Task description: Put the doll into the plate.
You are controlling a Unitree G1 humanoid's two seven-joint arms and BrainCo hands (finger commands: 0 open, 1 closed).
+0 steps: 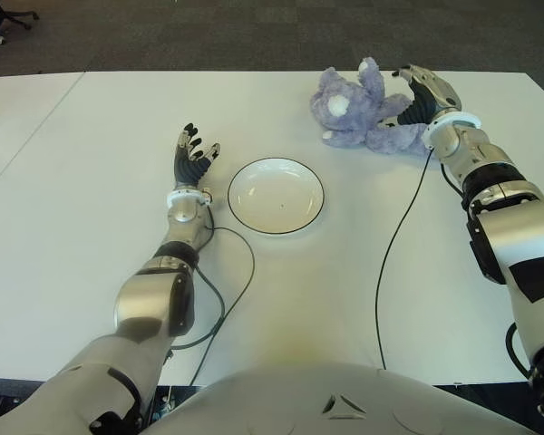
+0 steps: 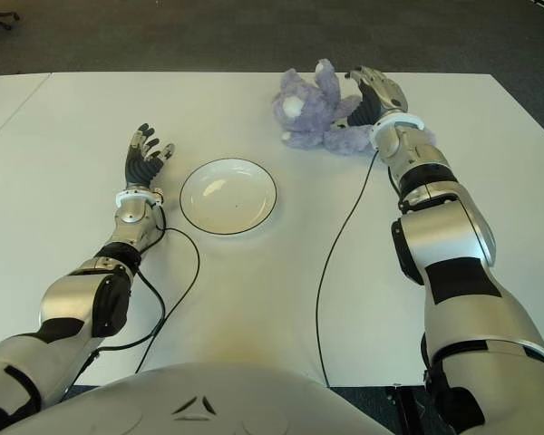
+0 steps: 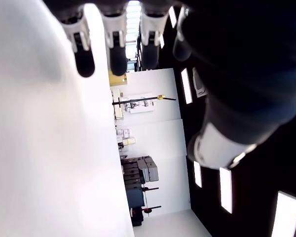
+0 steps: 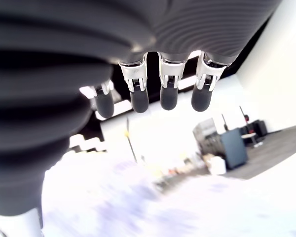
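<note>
White table (image 1: 91,145) fills most of the view; a seam runs diagonally at its left, where a second white tabletop (image 1: 18,109) adjoins. Surface matte, evenly lit, faint yellowish sheen near the front edge.

Beyond the far edge: dark grey carpet floor (image 1: 254,36). Top left corner, the base of a wheeled office chair (image 1: 9,16) stands on the carpet.

From the left wrist view: white wall (image 3: 148,133), dark ceiling with rows of rectangular light panels (image 3: 227,190), and dark cabinet-like units (image 3: 138,182) against the wall.

From the right wrist view: bright white wall, a dark box-shaped unit (image 4: 234,148) on the floor, details blurred.
</note>
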